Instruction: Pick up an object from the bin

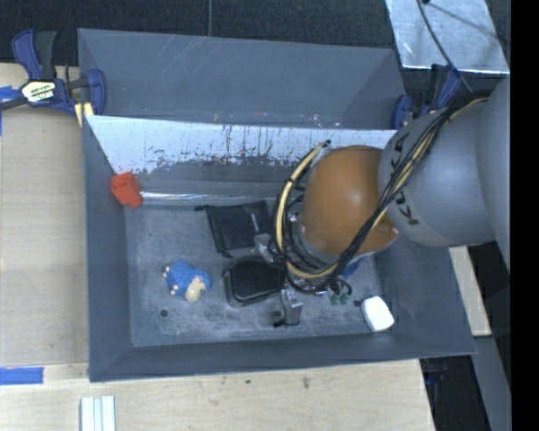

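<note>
I am seeing the gripper [289, 312] hanging low by the front wall of the bin [108, 268], just beside a black rounded case [250, 281]; I cannot tell whether it is open. A black flat pouch [234, 225] is lying just behind that case, with a white lump [377, 313] near on the view's right. A blue-and-yellow toy [186, 281] is on the left and a red block [125, 189] well apart.
</note>
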Action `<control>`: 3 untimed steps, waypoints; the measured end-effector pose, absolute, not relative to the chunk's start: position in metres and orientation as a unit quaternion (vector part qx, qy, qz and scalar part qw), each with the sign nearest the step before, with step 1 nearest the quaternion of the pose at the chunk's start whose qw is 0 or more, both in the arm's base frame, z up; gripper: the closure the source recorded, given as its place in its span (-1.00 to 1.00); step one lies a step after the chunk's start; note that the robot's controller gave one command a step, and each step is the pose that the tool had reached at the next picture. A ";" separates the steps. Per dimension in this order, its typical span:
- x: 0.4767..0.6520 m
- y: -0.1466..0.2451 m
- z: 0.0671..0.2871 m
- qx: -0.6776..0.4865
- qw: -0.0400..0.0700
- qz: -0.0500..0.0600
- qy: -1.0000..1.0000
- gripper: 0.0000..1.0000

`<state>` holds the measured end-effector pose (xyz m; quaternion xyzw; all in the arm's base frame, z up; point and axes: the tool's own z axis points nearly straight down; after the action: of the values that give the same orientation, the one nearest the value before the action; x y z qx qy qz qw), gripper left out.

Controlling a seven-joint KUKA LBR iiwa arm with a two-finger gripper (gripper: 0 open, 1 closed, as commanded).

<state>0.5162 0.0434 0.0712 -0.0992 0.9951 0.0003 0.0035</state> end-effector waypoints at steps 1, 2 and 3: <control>0.517 0.043 0.071 -0.097 0.004 0.001 0.995 -1.00; 0.517 0.043 0.072 -0.096 0.004 0.001 0.995 -1.00; 0.519 0.043 0.073 -0.095 0.008 0.001 0.995 1.00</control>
<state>0.5192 0.0431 0.0729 -0.0950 0.9954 0.0010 0.0079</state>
